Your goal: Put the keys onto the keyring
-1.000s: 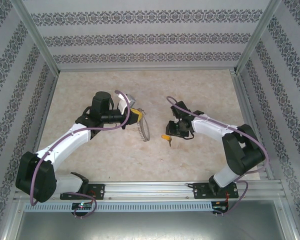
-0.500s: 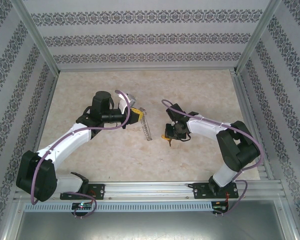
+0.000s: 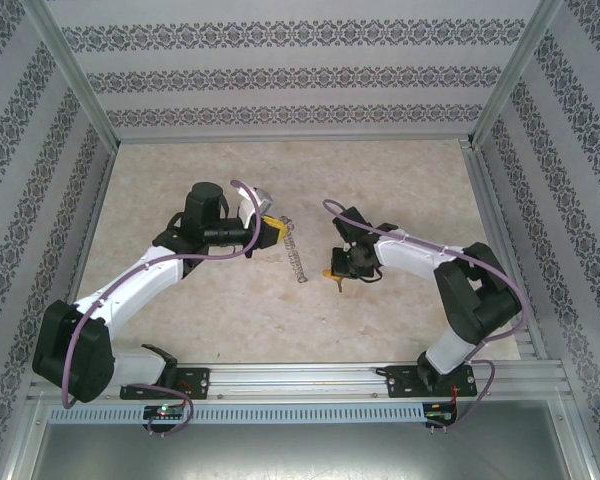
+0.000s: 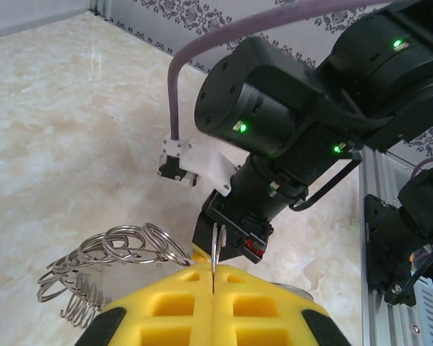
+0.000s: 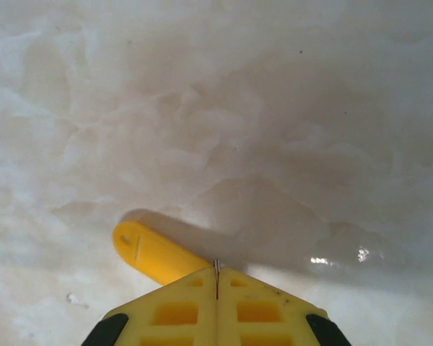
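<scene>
Key (image 5: 154, 254) diagonal, yellow head upper-left

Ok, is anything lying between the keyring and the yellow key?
No, just bare table between the keyring and the key, seen in the top view.

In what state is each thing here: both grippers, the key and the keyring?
left gripper: shut on the keyring.
keyring: held by its rim between the left fingers, key not yet on it.
right gripper: shut on the key.
key: pinched, yellow head sticking out to one side.
</scene>
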`<state>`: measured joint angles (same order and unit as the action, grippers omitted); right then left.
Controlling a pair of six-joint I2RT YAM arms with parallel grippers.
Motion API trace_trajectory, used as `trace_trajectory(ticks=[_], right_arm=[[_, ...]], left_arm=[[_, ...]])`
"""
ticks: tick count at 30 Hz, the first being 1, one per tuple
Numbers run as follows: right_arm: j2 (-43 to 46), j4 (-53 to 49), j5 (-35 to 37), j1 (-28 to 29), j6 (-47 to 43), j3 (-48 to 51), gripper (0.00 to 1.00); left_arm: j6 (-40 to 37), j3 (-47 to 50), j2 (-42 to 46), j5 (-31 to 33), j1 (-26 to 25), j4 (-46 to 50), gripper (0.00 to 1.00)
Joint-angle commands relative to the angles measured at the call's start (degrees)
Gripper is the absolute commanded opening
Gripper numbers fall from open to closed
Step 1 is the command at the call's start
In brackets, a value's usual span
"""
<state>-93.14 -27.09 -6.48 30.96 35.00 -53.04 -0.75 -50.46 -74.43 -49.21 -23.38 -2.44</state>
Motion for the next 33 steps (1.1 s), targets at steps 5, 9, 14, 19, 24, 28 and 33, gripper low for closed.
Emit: trace_trajectory(ticks=[5, 9, 14, 19, 24, 28, 33], right_arm=[[12.4, 4.0, -5.7, -3.7, -10.2, -0.8, 0.00], [17.3, 10.7, -11.8, -6.1, -15.5, -0.4, 0.00], [21.2, 19.3, -22.1, -9.8, -22.7, 1.4, 0.00], [23.3, 29.2, -33.4, -13.0, -25.8, 4.9, 0.00], [25.0, 35.5, -44.1, -14.6, -27.9, 7.2, 0.00], [24.3, 35.1, -48.6, -14.7, -28.6, 6.3, 0.00], [24.2, 33.9, -51.3, -14.2, -29.2, 5.1, 0.00]], left_arm=[[-5.0, -3.0, -1.9, 1.2, -2.8, 3.0, 0.00], [-7.6, -6.0, -3.5, 1.8, -3.3, 7.5, 0.00], [-9.5, -8.4, -4.0, 0.7, -3.5, 10.2, 0.00], [-10.6, -11.9, -5.8, 0.1, -3.5, 13.8, 0.00], [-10.7, -14.3, -7.6, -0.7, -3.5, 15.4, 0.00], [-10.8, -15.6, -8.5, -0.7, -3.5, 16.4, 0.00], [-10.9, -16.5, -9.4, -1.1, -3.6, 17.3, 0.00]])
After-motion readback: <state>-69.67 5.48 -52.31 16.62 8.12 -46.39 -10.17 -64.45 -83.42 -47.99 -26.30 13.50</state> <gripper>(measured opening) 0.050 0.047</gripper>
